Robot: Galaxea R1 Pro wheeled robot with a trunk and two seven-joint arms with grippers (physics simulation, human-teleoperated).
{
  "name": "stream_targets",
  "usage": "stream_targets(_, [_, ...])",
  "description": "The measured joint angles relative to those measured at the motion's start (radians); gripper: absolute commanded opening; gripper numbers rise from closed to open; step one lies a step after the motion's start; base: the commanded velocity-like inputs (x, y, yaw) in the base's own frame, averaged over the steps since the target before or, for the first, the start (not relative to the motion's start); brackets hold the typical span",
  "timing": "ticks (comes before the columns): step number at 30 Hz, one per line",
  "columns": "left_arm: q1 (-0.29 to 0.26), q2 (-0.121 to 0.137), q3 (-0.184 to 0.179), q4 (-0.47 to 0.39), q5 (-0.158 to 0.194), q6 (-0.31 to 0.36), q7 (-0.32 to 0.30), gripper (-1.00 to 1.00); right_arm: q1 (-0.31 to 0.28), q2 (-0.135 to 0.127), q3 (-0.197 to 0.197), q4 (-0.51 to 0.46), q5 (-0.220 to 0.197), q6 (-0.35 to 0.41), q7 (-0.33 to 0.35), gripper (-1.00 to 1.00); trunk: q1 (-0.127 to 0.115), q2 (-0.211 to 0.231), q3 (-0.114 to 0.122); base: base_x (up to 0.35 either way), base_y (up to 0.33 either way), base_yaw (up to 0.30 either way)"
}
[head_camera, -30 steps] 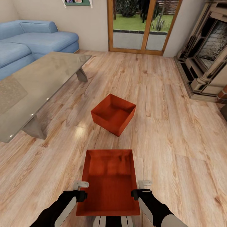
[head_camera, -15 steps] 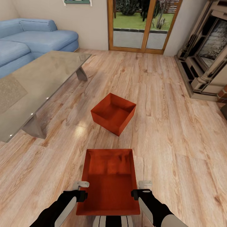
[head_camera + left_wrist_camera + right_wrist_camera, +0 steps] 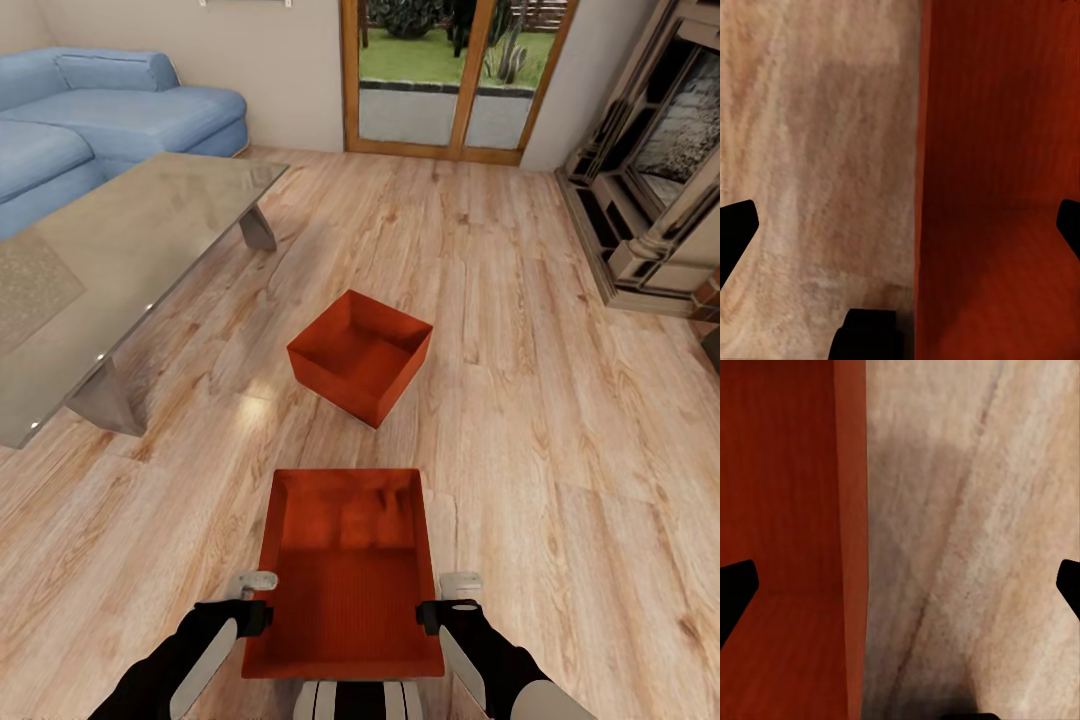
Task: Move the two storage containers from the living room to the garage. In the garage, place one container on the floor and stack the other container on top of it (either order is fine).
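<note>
Two orange-red open-top storage containers are in the living room, on its light wood plank floor. The near container (image 3: 345,570) lies just in front of me, between my arms. The far container (image 3: 360,355) sits turned at an angle further ahead. My left gripper (image 3: 264,597) is open and straddles the near container's left wall (image 3: 921,150), one finger outside and one inside. My right gripper (image 3: 438,598) is open astride the right wall (image 3: 849,510) in the same way. In the wrist views, the left gripper (image 3: 902,229) and right gripper (image 3: 902,585) have widely spread fingers.
A glass coffee table (image 3: 120,260) stands at the left with a blue sofa (image 3: 110,110) behind it. A fireplace (image 3: 660,170) lines the right side and a wood-framed glass door (image 3: 440,80) is straight ahead. Open plank floor surrounds both containers.
The whole picture has shifted slightly, so the camera has moved. Both grippers remain astride the near container's side walls, and the far container has not moved on the floor.
</note>
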Motion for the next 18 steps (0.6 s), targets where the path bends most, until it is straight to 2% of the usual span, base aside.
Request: stream_targets(18, [0.000, -0.001, 0.009, 0.004, 0.002, 0.001, -0.021, 1.00, 0.000, 0.000, 0.000, 0.000, 0.000, -0.001, 0.000, 1.00, 0.000, 0.000, -0.010, 0.000, 0.000, 0.000])
